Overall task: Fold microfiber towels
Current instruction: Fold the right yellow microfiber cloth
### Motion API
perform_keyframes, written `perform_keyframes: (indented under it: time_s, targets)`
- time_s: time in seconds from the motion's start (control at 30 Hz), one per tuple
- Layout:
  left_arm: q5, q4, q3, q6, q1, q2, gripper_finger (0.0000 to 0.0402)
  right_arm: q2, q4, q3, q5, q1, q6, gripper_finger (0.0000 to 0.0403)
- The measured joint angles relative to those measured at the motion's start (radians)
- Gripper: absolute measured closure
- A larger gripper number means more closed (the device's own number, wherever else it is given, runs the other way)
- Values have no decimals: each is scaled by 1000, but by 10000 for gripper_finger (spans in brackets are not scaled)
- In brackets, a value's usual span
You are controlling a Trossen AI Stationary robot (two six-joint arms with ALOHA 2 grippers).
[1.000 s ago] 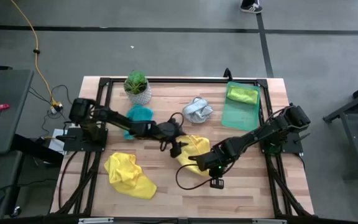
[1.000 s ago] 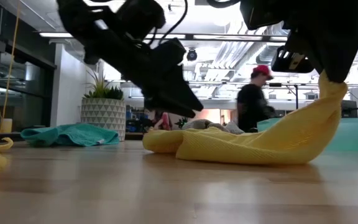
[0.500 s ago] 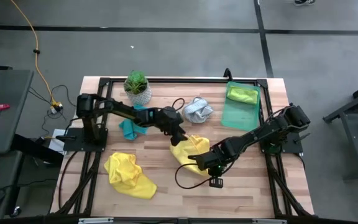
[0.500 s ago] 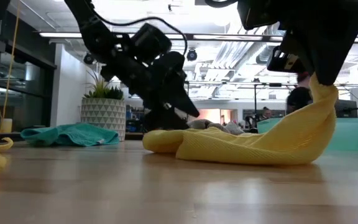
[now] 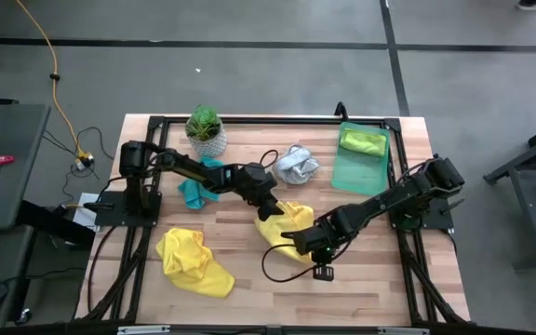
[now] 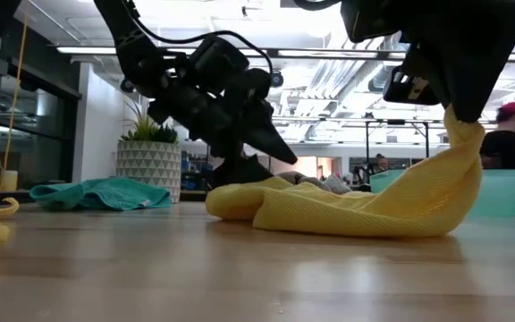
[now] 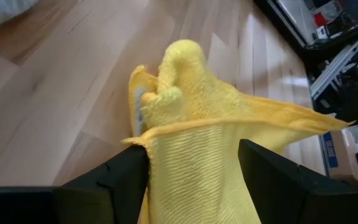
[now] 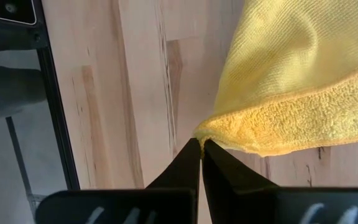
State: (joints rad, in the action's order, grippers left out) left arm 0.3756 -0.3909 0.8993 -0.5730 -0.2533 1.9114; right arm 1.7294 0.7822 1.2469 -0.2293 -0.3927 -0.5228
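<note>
**Jaws at both ends of the yellow towel**

Jaws of the right gripper (image 8: 201, 144) are clenched on a corner of the middle yellow towel (image 5: 285, 223), lifting that end off the worktop (image 5: 389, 279). The left gripper (image 5: 270, 207) stands released, its jaws straddling the towel's far-left edge without pinching yet. Judging by this, the step is securing a second corner; next the left jaws must close, so the cloth can be spread. Both arms reach inward and low.
</note>
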Motion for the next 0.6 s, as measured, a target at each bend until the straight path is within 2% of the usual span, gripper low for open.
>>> perform_keyframes:
  time_s: [0.3, 0.6]
  targets:
    - [-5, -1, 0, 28, -2, 0, 270, 0, 0, 0, 0, 0, 0, 403]
    - [-29, -9, 0, 45, -3, -2, 392, 0, 2, 0, -1, 0, 0, 403]
